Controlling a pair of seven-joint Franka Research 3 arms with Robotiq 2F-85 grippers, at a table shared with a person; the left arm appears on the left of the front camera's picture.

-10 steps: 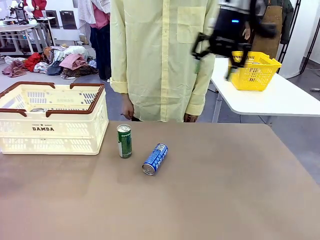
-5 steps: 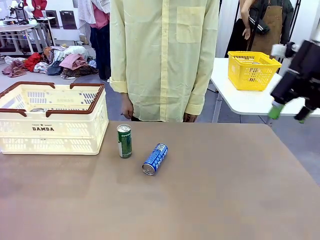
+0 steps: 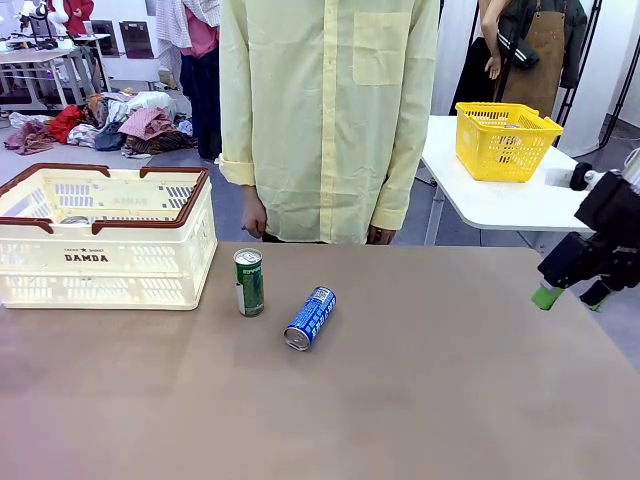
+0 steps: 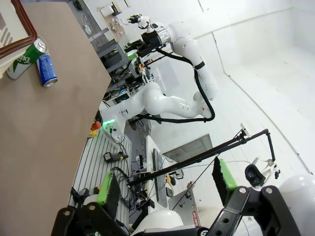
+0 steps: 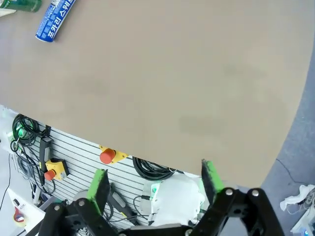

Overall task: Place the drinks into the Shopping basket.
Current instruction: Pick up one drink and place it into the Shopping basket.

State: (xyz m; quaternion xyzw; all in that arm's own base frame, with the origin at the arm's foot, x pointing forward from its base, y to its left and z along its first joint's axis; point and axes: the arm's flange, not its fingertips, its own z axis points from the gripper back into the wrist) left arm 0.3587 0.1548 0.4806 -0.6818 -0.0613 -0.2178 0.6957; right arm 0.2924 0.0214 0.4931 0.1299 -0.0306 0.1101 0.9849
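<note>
Here the green can [image 3: 249, 283] stands upright just right of the basket [image 3: 120, 280]; the blue can [image 3: 310, 318] lies beside it, long axis near-left to far-right. Right gripper [image 3: 572, 297], jaws wide and empty, hangs well right of both; left gripper [image 4: 166, 184] likewise wide.

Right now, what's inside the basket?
In the basket, one small grey round shape shows near its left side, possibly a can top. The basket's near side hides the rest of its floor. The green can and blue can are outside, on the table.
</note>
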